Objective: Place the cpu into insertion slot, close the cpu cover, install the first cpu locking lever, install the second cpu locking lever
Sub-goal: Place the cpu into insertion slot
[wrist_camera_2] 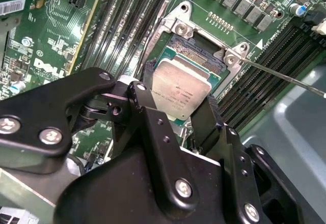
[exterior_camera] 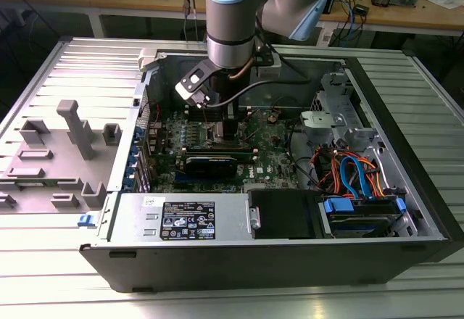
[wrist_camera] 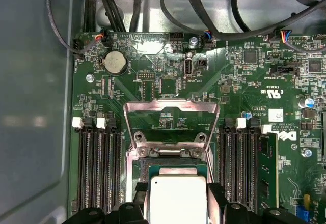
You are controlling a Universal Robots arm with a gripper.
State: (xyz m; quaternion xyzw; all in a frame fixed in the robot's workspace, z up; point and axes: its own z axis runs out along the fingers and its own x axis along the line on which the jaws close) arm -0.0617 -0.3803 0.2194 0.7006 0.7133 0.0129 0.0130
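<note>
1. Gripper (wrist_camera_2: 178, 102) was pinching the cpu (wrist_camera_2: 181, 94) by two opposite edges, one black finger (wrist_camera_2: 140, 99) on each side. The silvery top faced up and was left bare, prob. so the chip stays flat and the underside isn't touched.
2. The cpu sat low over the insertion slot (wrist_camera_2: 196, 53), not squarely on it. In the second wrist view a strip of the slot's dark centre showed past the chip's far edge. Couldn't tell whether the chip touched the slot yet. My read: placing step in hand, not finished.
3. The cpu cover (wrist_camera: 153, 106) was swung up and back on its hinge, on the far side of the slot from the gripper. Its square window showed green board (wrist_camera: 229, 76) through it. Open like that, it left the slot free for a straight drop from above.
4. A thin metal lever (wrist_camera_2: 285, 77) stuck out slantwise from a corner of the slot's rim and crossed over the memory slots (wrist_camera_2: 265, 56). It looked unlatched, which fits w/ the cover being up.
5. Exterior view: the arm (exterior_camera: 230, 14) reached straight down into the open pc case (exterior_camera: 275, 261), wrist vertical above the board. That suits a top-down insert between the rows of long memory slots flanking the socket.
</note>
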